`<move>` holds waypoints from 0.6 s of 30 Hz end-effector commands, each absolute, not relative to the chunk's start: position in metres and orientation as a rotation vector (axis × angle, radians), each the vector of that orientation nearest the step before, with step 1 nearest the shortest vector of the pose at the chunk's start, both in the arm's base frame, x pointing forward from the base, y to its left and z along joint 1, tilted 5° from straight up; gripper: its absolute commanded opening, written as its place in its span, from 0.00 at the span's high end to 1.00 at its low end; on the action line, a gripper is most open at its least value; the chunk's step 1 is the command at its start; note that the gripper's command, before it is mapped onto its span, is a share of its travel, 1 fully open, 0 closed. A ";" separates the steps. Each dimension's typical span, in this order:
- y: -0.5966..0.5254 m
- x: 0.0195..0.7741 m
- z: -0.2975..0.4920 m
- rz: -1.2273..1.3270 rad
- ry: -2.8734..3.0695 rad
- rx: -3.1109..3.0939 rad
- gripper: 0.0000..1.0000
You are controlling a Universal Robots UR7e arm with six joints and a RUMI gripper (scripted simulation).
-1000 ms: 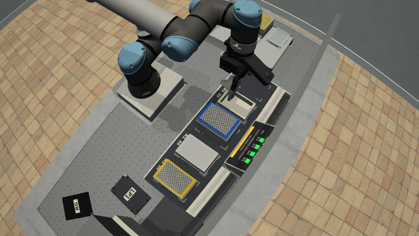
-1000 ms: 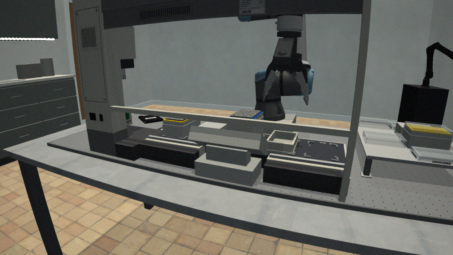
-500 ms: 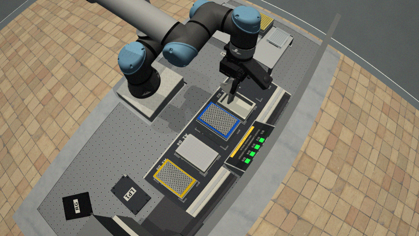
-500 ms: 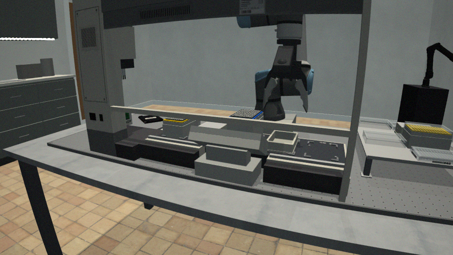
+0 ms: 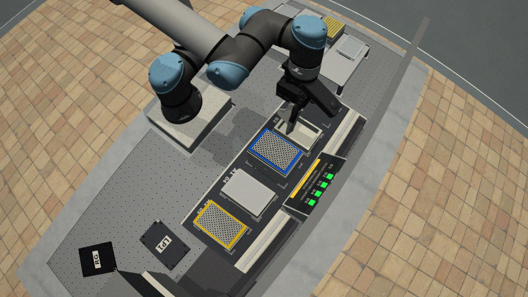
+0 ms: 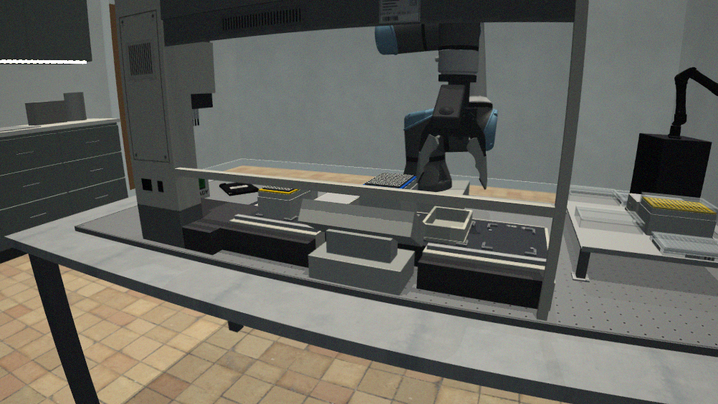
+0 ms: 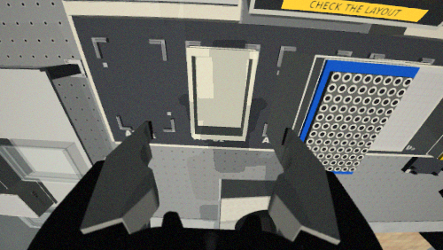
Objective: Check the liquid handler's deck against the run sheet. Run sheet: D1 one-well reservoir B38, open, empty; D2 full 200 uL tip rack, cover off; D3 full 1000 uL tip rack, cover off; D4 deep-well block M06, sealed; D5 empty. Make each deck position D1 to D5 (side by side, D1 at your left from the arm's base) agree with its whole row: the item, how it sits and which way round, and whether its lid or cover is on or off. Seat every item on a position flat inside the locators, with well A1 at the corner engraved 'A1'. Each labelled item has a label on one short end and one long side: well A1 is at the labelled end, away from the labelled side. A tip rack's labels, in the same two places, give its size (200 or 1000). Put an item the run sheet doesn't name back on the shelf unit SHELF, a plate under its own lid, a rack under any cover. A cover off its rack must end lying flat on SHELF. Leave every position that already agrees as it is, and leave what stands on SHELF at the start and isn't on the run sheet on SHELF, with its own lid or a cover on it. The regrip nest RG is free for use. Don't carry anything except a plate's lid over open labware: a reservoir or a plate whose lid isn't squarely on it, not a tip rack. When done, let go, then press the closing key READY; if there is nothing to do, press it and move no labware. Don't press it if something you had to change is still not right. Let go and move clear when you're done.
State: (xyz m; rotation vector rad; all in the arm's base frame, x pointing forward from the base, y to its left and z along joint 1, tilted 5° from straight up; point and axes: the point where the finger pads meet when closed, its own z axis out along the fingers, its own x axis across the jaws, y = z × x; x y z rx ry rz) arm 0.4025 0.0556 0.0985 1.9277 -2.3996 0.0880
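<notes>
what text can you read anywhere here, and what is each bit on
"CHECK THE LAYOUT" on the yellow strip of the status panel.
"RG" on the black regrip nest.
"LP1" on the black square pad.
"D1" to "D5" beside the green lights on the status panel, small.
"A1" engraved beside deck positions, partly legible.
Small print on the yellow strip in the top view and the barcode label overhead: too small to read.

Arm (image 5: 236, 44) reaching out from base, wrist (image 5: 305, 48) pointing straight down. Hand (image 6: 454, 160) hanging vertical, fingers spreading wide, gripping nothing.
</notes>
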 end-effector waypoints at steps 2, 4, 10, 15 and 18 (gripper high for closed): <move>0.055 0.403 0.089 0.090 -2.400 1.928 0.18; 0.054 0.403 0.086 0.090 -2.400 1.928 0.18; 0.054 0.403 0.076 0.090 -2.400 1.928 0.18; 0.053 0.403 0.071 0.090 -2.400 1.928 0.18; 0.053 0.403 0.066 0.090 -2.400 1.928 0.18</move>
